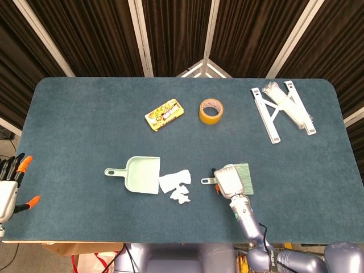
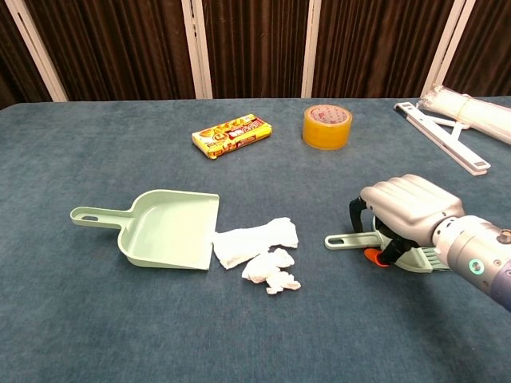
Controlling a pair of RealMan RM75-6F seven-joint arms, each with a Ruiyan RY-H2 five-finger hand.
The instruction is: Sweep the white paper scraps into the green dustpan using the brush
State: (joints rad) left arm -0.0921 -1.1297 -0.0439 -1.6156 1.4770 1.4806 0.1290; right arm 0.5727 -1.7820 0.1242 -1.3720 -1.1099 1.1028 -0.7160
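The green dustpan lies at the table's middle left, handle pointing left and mouth facing right. White paper scraps lie right at its mouth, one flat piece touching the lip and crumpled bits just in front. The green brush lies flat on the table to the right of the scraps. My right hand covers it from above, fingers curled down around the head and thumb under it. My left hand hangs off the table's left edge, fingers apart, holding nothing.
A yellow snack packet and a roll of tan tape lie behind the dustpan area. A white folding stand sits at the back right corner.
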